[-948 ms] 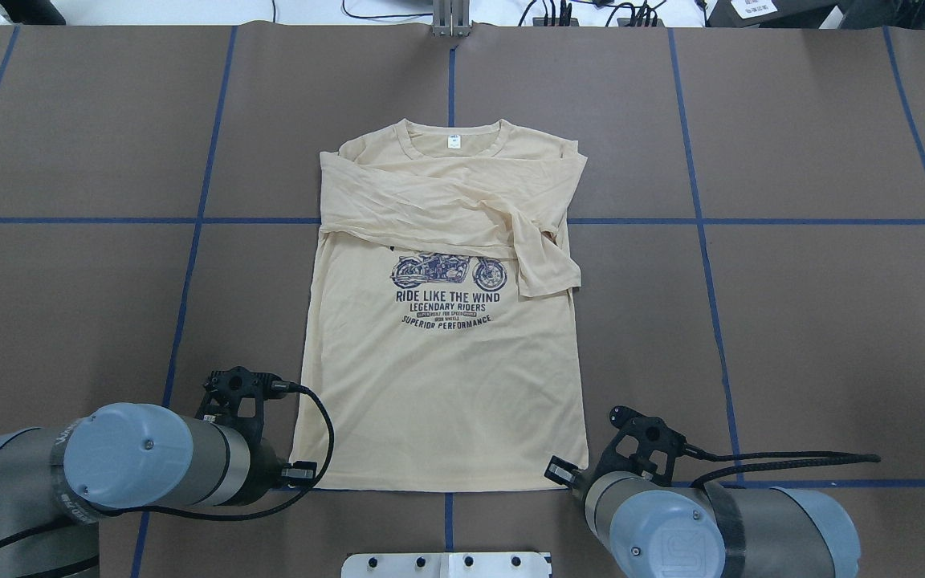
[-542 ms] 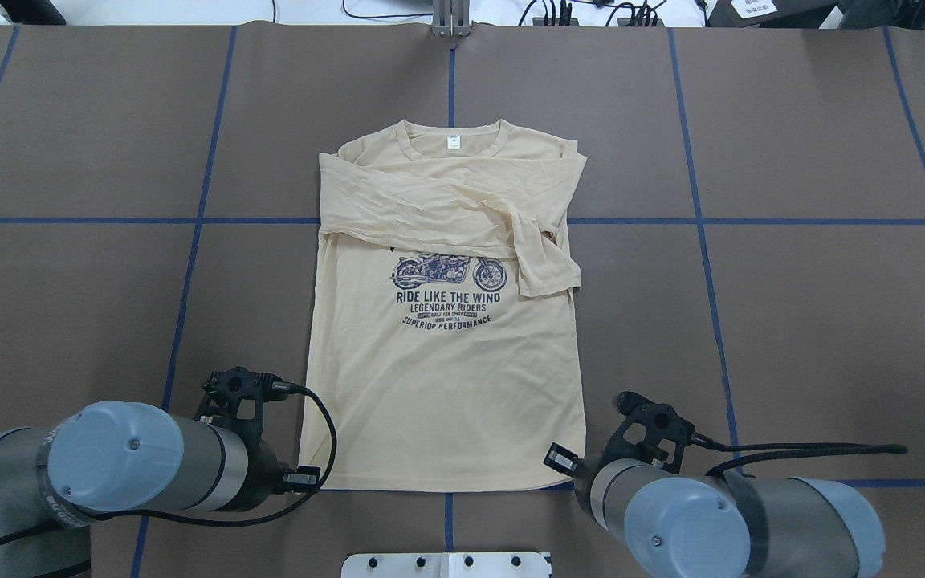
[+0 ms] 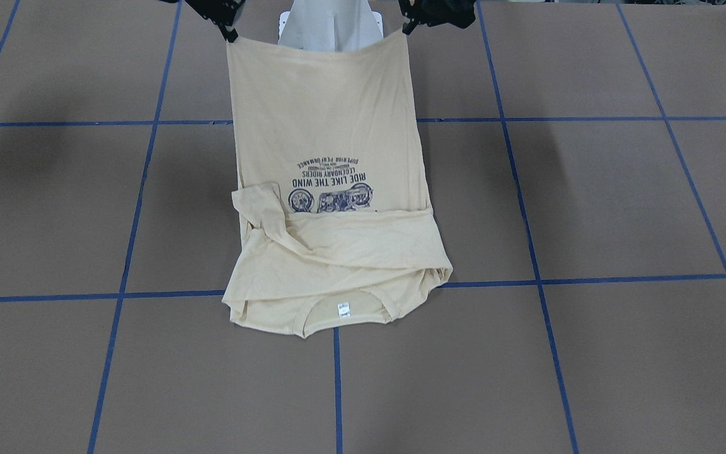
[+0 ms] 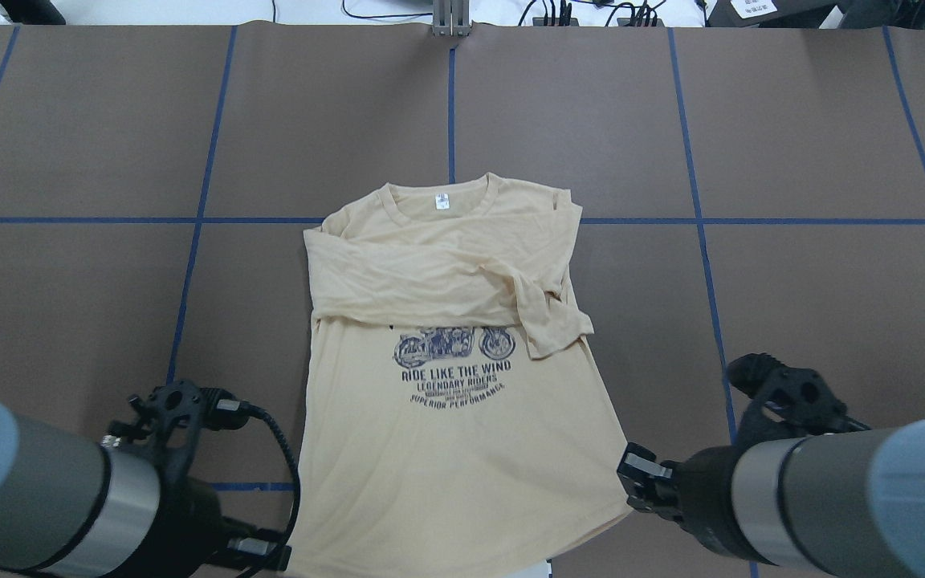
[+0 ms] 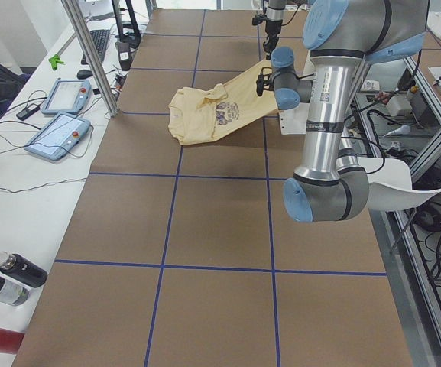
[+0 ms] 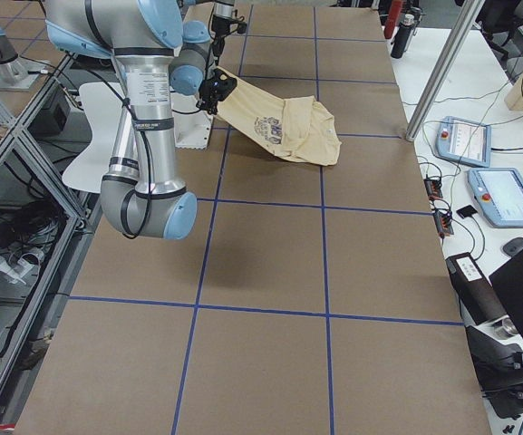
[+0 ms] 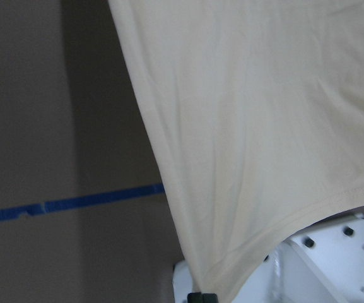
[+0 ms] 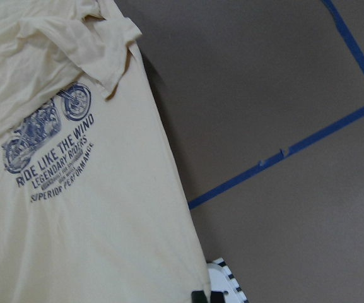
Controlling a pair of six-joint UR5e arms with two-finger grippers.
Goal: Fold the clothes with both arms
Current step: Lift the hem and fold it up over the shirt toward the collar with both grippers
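Left gripper (image 3: pixel 408 27) pinched one hem corner of the cream shirt (image 4: pixel 446 433), holding that corner raised off the brown tabletop (image 4: pixel 792 281). The hem hung stretched between both grippers, while the collar end, with both sleeves (image 4: pixel 430 277) folded across the chest above the motorcycle print (image 4: pixel 454 343), lay flat on the tabletop. Right gripper (image 3: pixel 230 33) pinched the opposite hem corner, likewise raised.

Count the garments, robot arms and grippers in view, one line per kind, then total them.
shirt: 1
robot arms: 2, the left arm and the right arm
grippers: 2, the left gripper and the right gripper, each with jaws shut on a hem corner
total: 5
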